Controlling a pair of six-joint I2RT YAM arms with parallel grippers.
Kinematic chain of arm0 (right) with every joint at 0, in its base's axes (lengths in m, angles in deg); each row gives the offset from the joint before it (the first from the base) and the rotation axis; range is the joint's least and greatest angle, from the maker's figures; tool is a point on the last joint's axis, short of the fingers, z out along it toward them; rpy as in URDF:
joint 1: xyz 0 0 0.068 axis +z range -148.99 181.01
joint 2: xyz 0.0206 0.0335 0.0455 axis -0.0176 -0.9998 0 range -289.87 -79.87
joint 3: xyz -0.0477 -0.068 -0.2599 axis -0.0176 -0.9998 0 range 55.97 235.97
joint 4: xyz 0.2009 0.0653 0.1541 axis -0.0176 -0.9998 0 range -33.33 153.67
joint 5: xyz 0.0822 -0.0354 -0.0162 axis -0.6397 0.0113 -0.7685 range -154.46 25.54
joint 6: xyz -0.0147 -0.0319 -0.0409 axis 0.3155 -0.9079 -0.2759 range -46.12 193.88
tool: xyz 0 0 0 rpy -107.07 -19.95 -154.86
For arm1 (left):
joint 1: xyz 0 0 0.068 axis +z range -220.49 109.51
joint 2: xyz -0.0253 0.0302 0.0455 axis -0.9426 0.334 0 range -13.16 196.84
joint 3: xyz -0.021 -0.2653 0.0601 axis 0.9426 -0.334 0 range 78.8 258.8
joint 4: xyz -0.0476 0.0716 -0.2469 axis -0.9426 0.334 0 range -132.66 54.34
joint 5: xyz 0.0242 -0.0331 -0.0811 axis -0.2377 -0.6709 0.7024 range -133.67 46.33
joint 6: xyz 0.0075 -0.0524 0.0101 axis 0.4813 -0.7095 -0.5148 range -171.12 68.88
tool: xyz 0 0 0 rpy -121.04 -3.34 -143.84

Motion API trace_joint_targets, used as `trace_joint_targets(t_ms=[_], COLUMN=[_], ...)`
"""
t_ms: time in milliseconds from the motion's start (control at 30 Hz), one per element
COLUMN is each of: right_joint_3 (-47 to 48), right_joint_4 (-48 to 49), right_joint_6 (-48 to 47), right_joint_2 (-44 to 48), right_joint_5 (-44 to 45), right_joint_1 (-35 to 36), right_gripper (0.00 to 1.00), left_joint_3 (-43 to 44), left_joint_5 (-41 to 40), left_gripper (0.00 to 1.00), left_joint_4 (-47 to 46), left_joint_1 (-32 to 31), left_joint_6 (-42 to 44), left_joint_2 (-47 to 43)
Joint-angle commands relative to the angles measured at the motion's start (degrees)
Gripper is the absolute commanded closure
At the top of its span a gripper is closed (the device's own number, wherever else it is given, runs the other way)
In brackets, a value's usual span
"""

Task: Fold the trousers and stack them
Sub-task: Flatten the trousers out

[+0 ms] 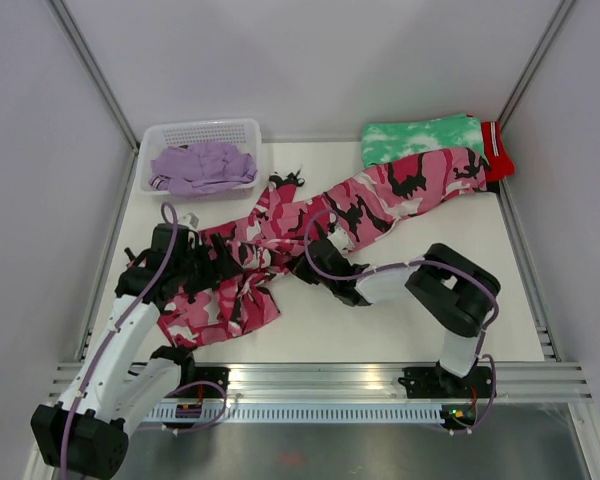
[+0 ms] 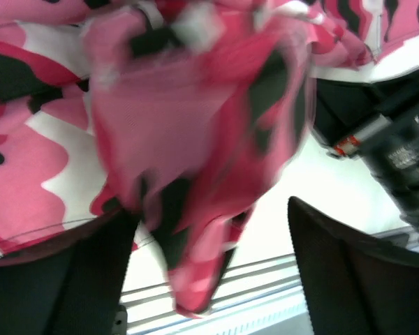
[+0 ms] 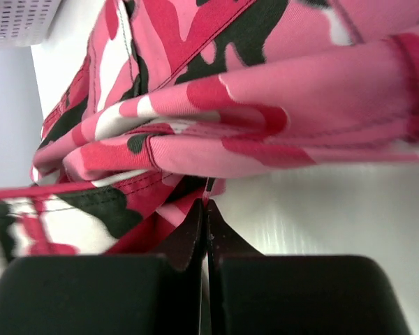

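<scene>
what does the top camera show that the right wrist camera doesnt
Only the top view: the lilac trousers heaped in the basket, a green tie-dye garment and a red garment at the far right. Only the right wrist view: the right gripper shut, tips at a folded edge of the cloth; whether it pinches any is unclear. Both: the camouflage trousers, the white table, and the basket, only a corner of it from the wrist.

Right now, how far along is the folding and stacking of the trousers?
Looks done: the green tie-dye and red garments, folded and stacked at the far right. In hand: the camouflage trousers lie unfolded across the table, right gripper shut on their edge, left gripper open. Left: folding them, then the lilac trousers bunched in the basket, and stacking.
</scene>
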Motion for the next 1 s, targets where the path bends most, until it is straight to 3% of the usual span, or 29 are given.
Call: trace_joint_targets(t_ms=[0, 200, 333, 433, 733, 833, 967], right_joint_3=[-1.84, -2.38, -2.46, -1.85, 1.74, 3.51, 2.11], right_joint_4=[-6.77, -25.31, -33.84, -39.63, -57.84, -62.42, -61.29], right_joint_6=[-7.05, -16.73, -20.5, -22.26, -27.36, -28.24, -27.98], right_joint_2=[9.58, 22.15, 28.05, 32.52, 39.65, 39.66, 41.85], right_joint_5=[3.38, 10.14, 13.66, 14.89, 20.52, 20.44, 17.72], right_joint_1=[0.44, 0.53, 0.44, 0.35, 0.09, 0.0, 0.0], right_gripper=[1.0, 1.0, 1.0, 1.0, 1.0, 1.0, 1.0], left_joint_3=[3.42, 10.28, 7.65, 4.84, -3.86, -5.45, -6.59], left_joint_5=[-4.75, -11.17, -12.67, -16.61, -28.75, -27.44, -24.89], left_gripper=[0.0, 0.0, 0.0, 0.0, 0.0, 0.0, 0.02], left_joint_4=[0.24, 1.12, -0.99, -1.08, -2.56, -5.64, -9.15], left_joint_1=[0.82, 9.34, 21.7, 27.43, 29.74, 29.92, 29.83], left_joint_6=[-1.17, -5.21, -8.81, -11.53, -19.36, -19.8, -18.76], left_joint_2=[0.03, 2.39, 7.49, 10.74, 12.33, 14.7, 19.88])
